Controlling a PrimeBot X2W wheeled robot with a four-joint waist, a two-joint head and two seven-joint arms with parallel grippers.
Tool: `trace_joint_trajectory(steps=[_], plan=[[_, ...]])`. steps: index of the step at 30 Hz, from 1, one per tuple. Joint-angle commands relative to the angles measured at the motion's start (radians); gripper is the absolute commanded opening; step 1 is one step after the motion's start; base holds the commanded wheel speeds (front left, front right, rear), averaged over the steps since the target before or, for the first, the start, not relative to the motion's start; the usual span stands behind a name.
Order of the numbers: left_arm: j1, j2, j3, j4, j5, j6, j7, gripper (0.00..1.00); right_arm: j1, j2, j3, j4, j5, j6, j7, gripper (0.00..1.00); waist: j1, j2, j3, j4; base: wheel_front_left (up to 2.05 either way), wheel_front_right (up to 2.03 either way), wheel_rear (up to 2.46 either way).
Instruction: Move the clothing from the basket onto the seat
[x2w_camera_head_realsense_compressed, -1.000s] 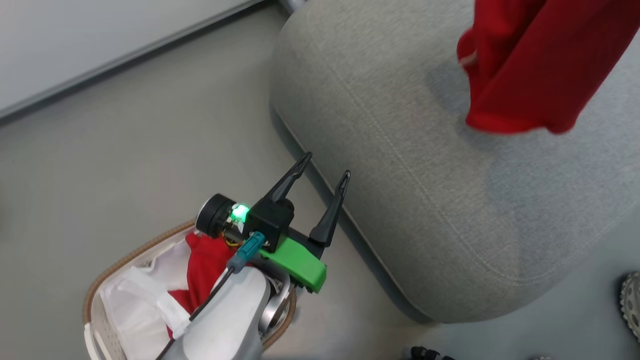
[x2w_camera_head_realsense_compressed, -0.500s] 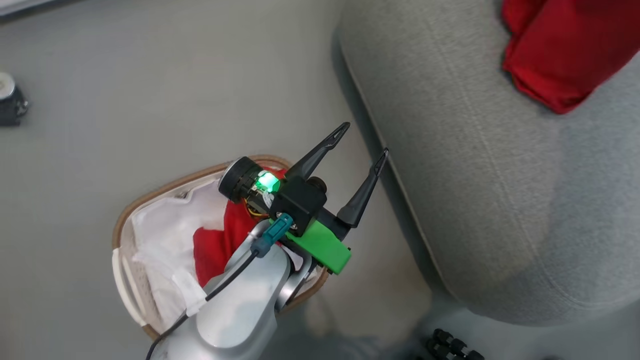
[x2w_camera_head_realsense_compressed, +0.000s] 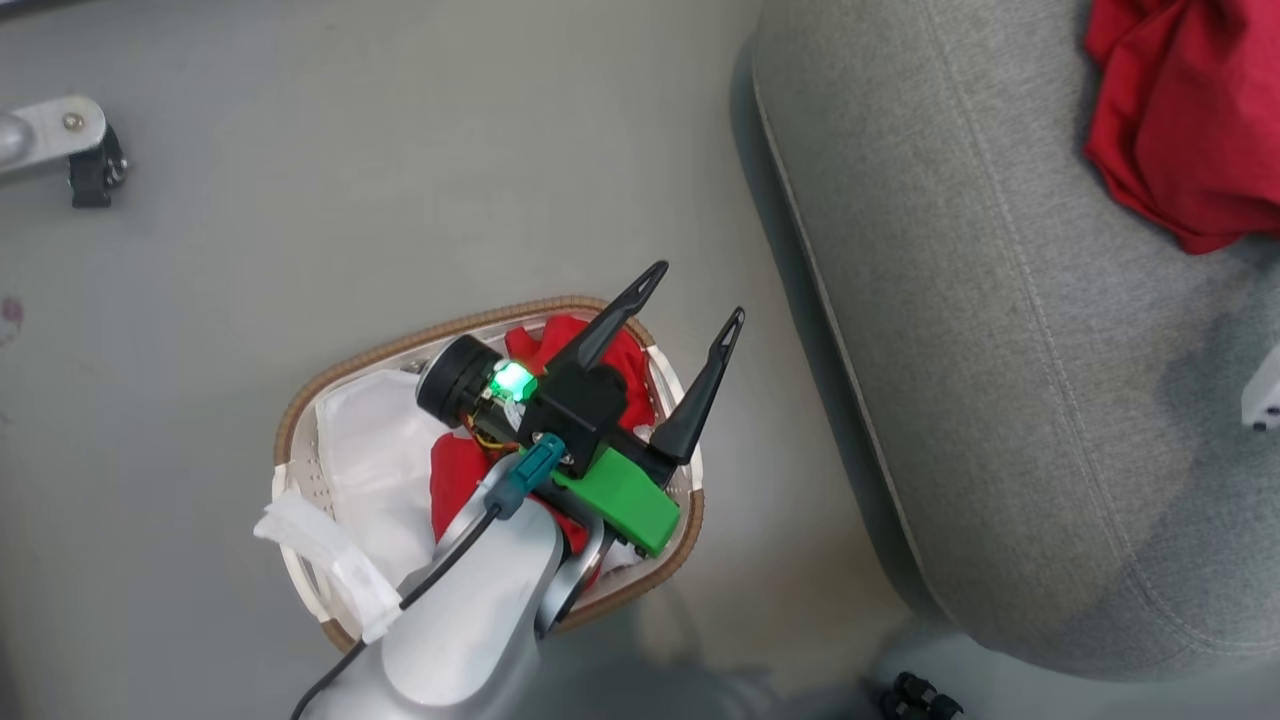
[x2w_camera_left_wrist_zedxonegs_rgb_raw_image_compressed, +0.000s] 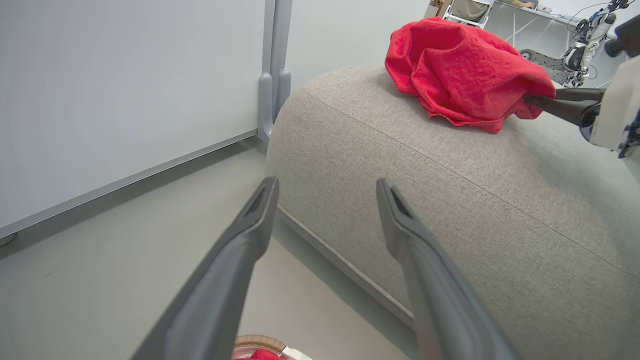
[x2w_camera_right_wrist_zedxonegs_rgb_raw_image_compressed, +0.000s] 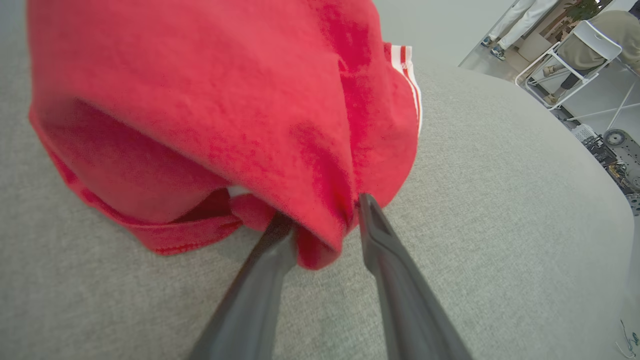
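Observation:
The oval white basket (x2w_camera_head_realsense_compressed: 300, 500) with a brown woven rim stands on the floor, with red clothing (x2w_camera_head_realsense_compressed: 560, 345) and a white liner inside. My left gripper (x2w_camera_head_realsense_compressed: 697, 293) hovers open above its right side, fingers pointing toward the seat (x2w_camera_head_realsense_compressed: 1000, 350); nothing is between them (x2w_camera_left_wrist_zedxonegs_rgb_raw_image_compressed: 326, 192). A bunched red garment (x2w_camera_head_realsense_compressed: 1180, 130) with white stripes lies on the grey seat (x2w_camera_left_wrist_zedxonegs_rgb_raw_image_compressed: 450, 200). My right gripper (x2w_camera_right_wrist_zedxonegs_rgb_raw_image_compressed: 325, 215) is at that garment's edge (x2w_camera_right_wrist_zedxonegs_rgb_raw_image_compressed: 225, 125), jaws parted, a loose fold of red cloth between its fingers. Its dark fingers (x2w_camera_left_wrist_zedxonegs_rgb_raw_image_compressed: 560, 102) touch the garment (x2w_camera_left_wrist_zedxonegs_rgb_raw_image_compressed: 465, 70).
A metal leg with a caster (x2w_camera_head_realsense_compressed: 60, 140) sits on the floor at the far left. A white wall panel (x2w_camera_left_wrist_zedxonegs_rgb_raw_image_compressed: 125, 100) and a grey post (x2w_camera_left_wrist_zedxonegs_rgb_raw_image_compressed: 272, 75) stand behind the seat. A white chair (x2w_camera_right_wrist_zedxonegs_rgb_raw_image_compressed: 585, 45) and robot hardware (x2w_camera_right_wrist_zedxonegs_rgb_raw_image_compressed: 620, 150) lie beyond the seat.
The head camera has swung, shifting the whole picture. The red garment that hung above the seat now lies bunched on it. My right gripper's jaws have parted; the left stays open.

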Motion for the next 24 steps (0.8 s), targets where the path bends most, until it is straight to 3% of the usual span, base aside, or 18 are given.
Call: trace_joint_trajectory(steps=[1,9,24], plan=[[0.020,0.004,0.005,0.003,0.010,-0.004,0.000,1.00,0.038,0.002,-0.007,-0.015,0.006,-0.001,0.000,1.00,-0.0001,0.0000,-0.061,-0.027,0.00,0.00,0.00],[0.099,0.004,0.045,-0.009,-0.002,0.015,0.000,1.00,0.168,0.036,0.016,-0.090,0.053,-0.001,0.000,1.00,-0.0001,0.0000,-0.185,-0.040,0.00,0.00,0.00],[0.217,0.004,0.194,0.006,0.008,0.071,0.000,1.00,0.249,0.105,0.306,-0.277,0.192,-0.001,0.000,1.00,-0.0001,0.0000,-0.341,0.074,0.00,0.00,0.00]])
